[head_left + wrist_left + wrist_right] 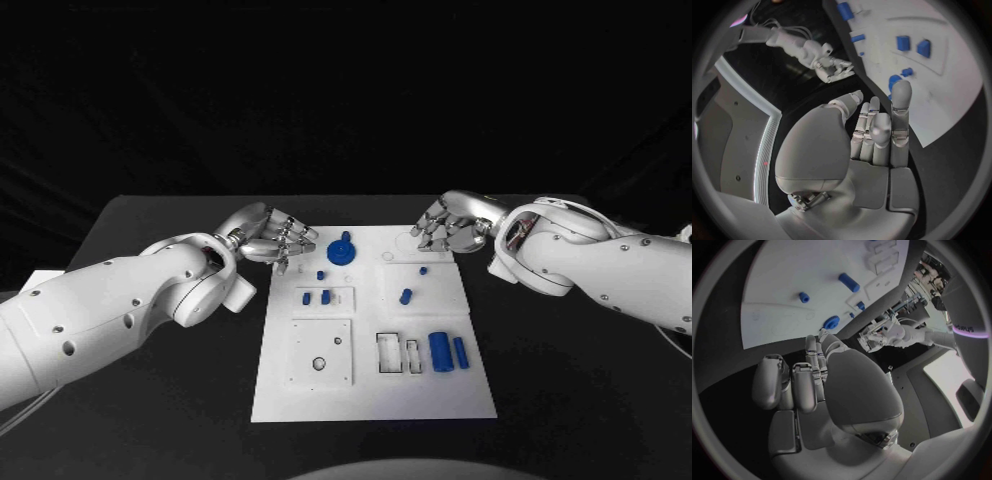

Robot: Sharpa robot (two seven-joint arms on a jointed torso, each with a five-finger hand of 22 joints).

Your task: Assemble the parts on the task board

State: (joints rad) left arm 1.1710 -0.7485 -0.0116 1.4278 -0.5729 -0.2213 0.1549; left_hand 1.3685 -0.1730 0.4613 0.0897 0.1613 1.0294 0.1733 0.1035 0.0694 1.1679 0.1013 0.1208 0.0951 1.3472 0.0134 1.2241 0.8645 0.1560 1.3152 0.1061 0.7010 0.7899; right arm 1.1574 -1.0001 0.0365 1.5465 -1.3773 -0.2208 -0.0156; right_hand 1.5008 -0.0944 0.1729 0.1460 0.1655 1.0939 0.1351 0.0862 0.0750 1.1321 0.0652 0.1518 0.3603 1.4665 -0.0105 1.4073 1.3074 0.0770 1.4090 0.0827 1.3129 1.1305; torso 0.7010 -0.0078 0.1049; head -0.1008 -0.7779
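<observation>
a black table (144, 300) under a dark, unlit backdrop. a white task board (375, 400) lies in the middle, its long side running away from the robot. small blue parts (447, 353) sit on it: two cylinders lying lengthwise near the right edge, a round disc (342, 251) near the far end. the left hand (274, 238) hovers at the board's far left corner, fingers loosely curled, holding nothing. the right hand (450, 225) hovers at the far right corner, fingers curled, holding nothing.
</observation>
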